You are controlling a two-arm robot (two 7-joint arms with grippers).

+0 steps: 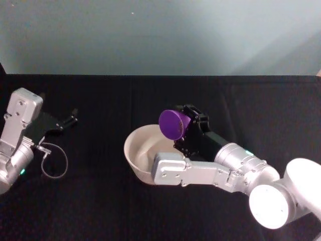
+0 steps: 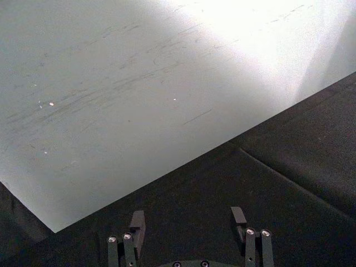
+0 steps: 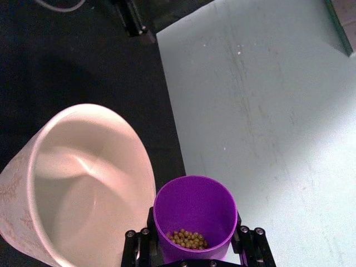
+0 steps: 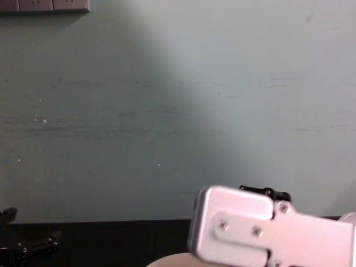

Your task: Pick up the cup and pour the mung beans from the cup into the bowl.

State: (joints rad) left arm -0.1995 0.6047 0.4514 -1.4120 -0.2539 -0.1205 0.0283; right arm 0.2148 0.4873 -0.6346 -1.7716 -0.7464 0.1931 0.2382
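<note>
The purple cup [image 1: 174, 124] hangs tilted over the far right part of the white bowl [image 1: 134, 156], which stands on the black cloth. My right gripper [image 1: 192, 129] is shut on the cup from its right side. In the right wrist view I look into the cup [image 3: 194, 208]: the mung beans [image 3: 188, 239] lie in a small heap inside it, between the gripper's fingers [image 3: 250, 245]. The bowl [image 3: 39, 167] beside the cup holds nothing that I can see. My left gripper [image 1: 65, 120] is parked at the far left and stands open [image 2: 188, 222] with nothing in it.
A thin looped cable [image 1: 54, 163] lies on the cloth by the left arm. A pale green wall [image 1: 160, 35] rises behind the table's back edge. The right forearm [image 4: 239, 228] looms large in the chest view, with the bowl's rim [image 4: 172, 260] just below it.
</note>
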